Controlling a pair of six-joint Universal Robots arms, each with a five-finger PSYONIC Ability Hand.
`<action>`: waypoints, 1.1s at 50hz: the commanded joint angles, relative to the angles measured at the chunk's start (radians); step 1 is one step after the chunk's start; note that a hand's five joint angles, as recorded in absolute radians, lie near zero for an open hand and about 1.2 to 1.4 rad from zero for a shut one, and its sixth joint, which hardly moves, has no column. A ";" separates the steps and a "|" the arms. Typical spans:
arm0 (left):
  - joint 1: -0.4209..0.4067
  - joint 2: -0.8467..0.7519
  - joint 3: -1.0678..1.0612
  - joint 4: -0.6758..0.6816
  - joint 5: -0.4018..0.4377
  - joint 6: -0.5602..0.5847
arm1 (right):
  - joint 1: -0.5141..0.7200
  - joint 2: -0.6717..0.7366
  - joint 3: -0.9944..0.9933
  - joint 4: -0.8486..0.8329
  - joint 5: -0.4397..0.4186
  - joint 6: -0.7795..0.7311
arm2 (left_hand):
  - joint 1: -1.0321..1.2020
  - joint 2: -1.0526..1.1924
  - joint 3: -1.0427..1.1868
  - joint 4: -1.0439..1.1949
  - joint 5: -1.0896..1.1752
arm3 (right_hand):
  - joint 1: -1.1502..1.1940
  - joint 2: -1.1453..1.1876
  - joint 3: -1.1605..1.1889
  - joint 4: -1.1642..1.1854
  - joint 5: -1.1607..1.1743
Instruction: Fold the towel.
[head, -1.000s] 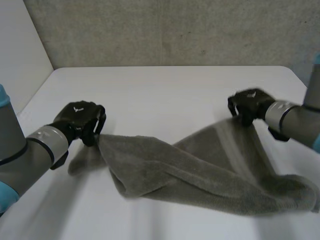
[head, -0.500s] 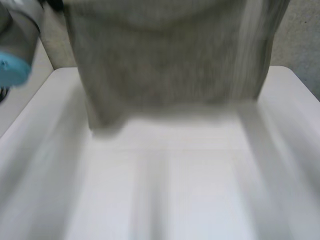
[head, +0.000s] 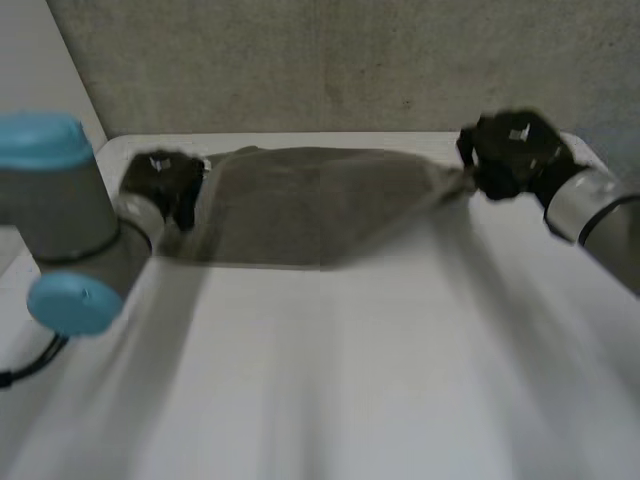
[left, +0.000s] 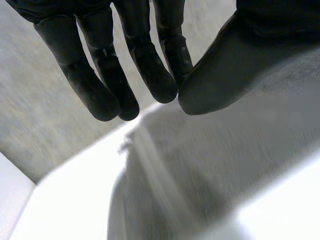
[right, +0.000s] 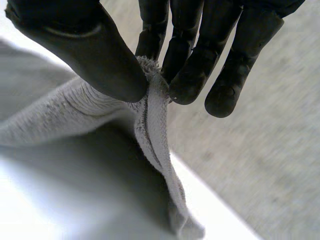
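Grey towel (head: 310, 205) stretches along the table's (head: 330, 380) far edge; our left hand (head: 160, 180) pinches one corner between thumb and straight fingers (left: 150, 75), our right hand (head: 515, 150) pinches another corner likewise.

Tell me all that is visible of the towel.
The towel is grey-brown terry with a stitched hem. It is spread wide over the far part of the table, stretched between the two hands. The right hand pinches one corner; the left hand pinches the opposite end. Whether it rests on the table is unclear.
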 joint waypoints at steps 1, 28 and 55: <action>-0.008 0.053 -0.206 0.077 0.002 0.112 | 0.000 0.000 0.084 0.029 0.010 -0.116 | -0.077 -0.129 -0.154 -0.132 -0.272 | 0.060 0.131 0.057 0.058 0.057; 0.121 0.034 -0.184 0.240 0.117 0.167 | -0.185 -0.123 0.199 0.150 0.018 -0.110 | -0.943 -0.995 -1.019 -0.997 -1.138 | 0.060 0.131 0.057 0.058 0.057; 0.172 -0.193 0.003 0.059 0.307 0.282 | -0.259 -0.054 0.172 0.095 0.137 -0.093 | -0.993 -1.045 -1.069 -1.047 -1.188 | 0.060 0.131 0.057 0.058 0.057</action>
